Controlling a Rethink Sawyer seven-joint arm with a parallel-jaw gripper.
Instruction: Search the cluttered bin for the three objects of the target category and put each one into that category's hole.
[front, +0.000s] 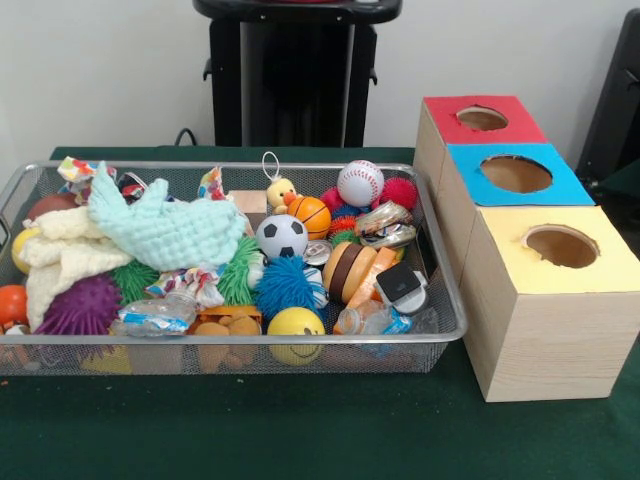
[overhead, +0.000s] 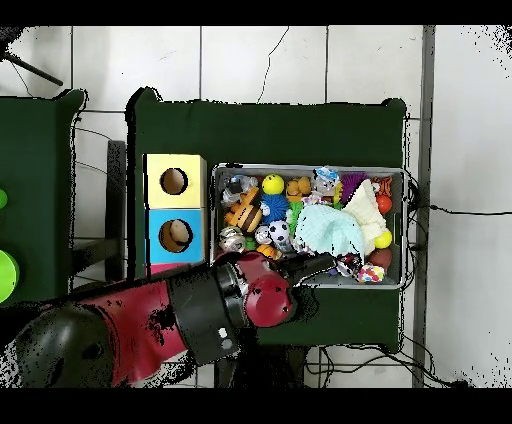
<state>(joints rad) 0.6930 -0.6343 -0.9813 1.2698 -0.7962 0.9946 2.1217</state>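
A wire mesh bin (front: 447, 300) holds a heap of toys and cloths. Among them are a baseball (front: 360, 183), a small basketball (front: 310, 215), a soccer ball (front: 281, 237), a yellow smiley ball (front: 296, 326) and a blue stringy ball (front: 285, 285). Three wooden boxes with round holes stand beside it: red top (front: 455, 128), blue top (front: 470, 180), yellow top (front: 610, 262). The front view does not show the gripper. In the overhead view the arm's dark tip, the gripper (overhead: 316, 265), hangs over the bin's (overhead: 310, 168) edge nearest the robot.
A mint cloth (front: 165, 228) and a cream cloth (front: 60, 262) cover the bin's left half. A purple spiky ball (front: 80, 305), a rubber duck (front: 280, 192) and a toy burger (front: 350, 270) lie among the clutter. The arm's bulk (overhead: 215, 315) hides most of the red box from overhead.
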